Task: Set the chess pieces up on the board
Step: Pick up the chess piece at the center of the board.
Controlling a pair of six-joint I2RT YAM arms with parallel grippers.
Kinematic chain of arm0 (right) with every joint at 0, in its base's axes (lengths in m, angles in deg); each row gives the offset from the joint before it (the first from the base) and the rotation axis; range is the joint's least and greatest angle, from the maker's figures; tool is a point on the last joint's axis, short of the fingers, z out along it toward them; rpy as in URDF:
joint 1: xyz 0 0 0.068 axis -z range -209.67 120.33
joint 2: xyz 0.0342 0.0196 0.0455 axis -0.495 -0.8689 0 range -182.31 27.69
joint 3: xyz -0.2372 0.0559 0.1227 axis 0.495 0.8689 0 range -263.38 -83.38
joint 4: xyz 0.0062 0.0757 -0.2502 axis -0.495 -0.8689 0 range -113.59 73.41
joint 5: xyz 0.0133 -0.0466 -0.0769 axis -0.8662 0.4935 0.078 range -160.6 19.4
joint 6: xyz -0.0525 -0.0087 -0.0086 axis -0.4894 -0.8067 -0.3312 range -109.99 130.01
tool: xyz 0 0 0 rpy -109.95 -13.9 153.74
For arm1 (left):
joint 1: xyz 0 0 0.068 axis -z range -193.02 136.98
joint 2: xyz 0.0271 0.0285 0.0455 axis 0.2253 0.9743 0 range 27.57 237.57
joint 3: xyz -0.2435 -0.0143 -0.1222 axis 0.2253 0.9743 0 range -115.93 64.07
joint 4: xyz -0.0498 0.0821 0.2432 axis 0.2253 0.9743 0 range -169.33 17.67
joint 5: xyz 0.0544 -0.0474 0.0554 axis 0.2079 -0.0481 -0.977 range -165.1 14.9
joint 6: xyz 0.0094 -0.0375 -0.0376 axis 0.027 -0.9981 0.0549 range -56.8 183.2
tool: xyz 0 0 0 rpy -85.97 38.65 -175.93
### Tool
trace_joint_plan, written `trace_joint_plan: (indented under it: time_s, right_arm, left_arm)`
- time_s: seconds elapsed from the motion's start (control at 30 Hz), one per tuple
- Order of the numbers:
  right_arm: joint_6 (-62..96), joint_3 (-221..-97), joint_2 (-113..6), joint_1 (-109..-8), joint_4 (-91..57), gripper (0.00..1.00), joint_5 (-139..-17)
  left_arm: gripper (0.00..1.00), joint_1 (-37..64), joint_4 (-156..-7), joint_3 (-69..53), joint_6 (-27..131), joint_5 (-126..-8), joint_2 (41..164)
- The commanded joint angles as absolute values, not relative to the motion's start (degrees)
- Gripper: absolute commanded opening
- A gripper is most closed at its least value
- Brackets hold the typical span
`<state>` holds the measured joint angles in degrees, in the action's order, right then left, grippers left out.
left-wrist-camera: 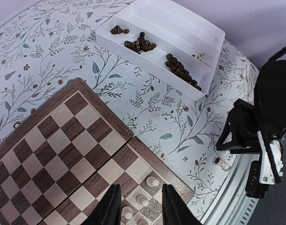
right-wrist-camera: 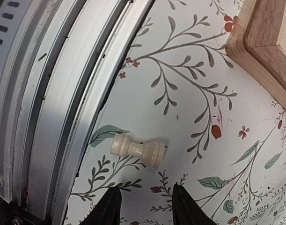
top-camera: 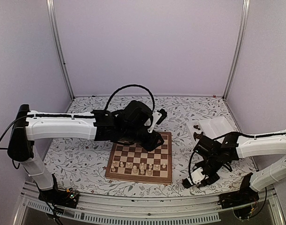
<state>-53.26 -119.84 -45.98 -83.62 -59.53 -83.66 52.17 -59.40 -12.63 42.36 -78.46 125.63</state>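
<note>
Just beyond right end effector [right-wrist-camera: 145, 200], pale chessman [right-wrist-camera: 136, 149]

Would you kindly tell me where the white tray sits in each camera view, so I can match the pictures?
Top external: the white tray lies right of the board, at mid-right of the picture.
Left wrist: the tray fills the upper middle, beyond the board's corner, holding dark pieces.
Right wrist: not in view.
Shared landmark: the board, its corner at the right wrist view's upper right.
</note>
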Motion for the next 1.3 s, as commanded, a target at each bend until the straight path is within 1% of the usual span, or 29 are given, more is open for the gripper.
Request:
trace_joint_plan:
  time_s: [0.0, 0.27, 0.87, 1.0, 1.13, 1.27]
  right_arm:
    - [-53.1, -118.8, -48.3, -85.9, -55.8, 0.42, -82.8]
    - [-52.0, -119.8, -53.0, -88.8, -54.0, 0.43, -81.4]
    - [-50.7, -123.4, -59.2, -90.0, -52.1, 0.43, -83.6]
    - [-50.6, -124.5, -60.8, -90.5, -52.5, 0.41, -84.1]
    - [-50.2, -124.7, -62.2, -90.5, -52.7, 0.36, -84.0]
    - [-49.3, -123.6, -62.8, -90.5, -53.0, 0.35, -82.7]
  left_arm:
    - [0.32, 52.5, -61.0, -11.4, 42.2, -80.4, 123.3]
    - [0.32, 52.7, -62.2, -9.0, 41.9, -80.4, 121.7]
    - [0.32, 53.1, -63.9, -5.7, 41.2, -80.9, 119.6]
    - [0.32, 53.2, -63.9, -5.6, 41.2, -80.9, 119.4]
    - [0.32, 53.2, -63.9, -5.1, 41.2, -80.9, 119.1]
    - [0.32, 53.2, -63.9, -4.9, 41.1, -80.9, 118.9]
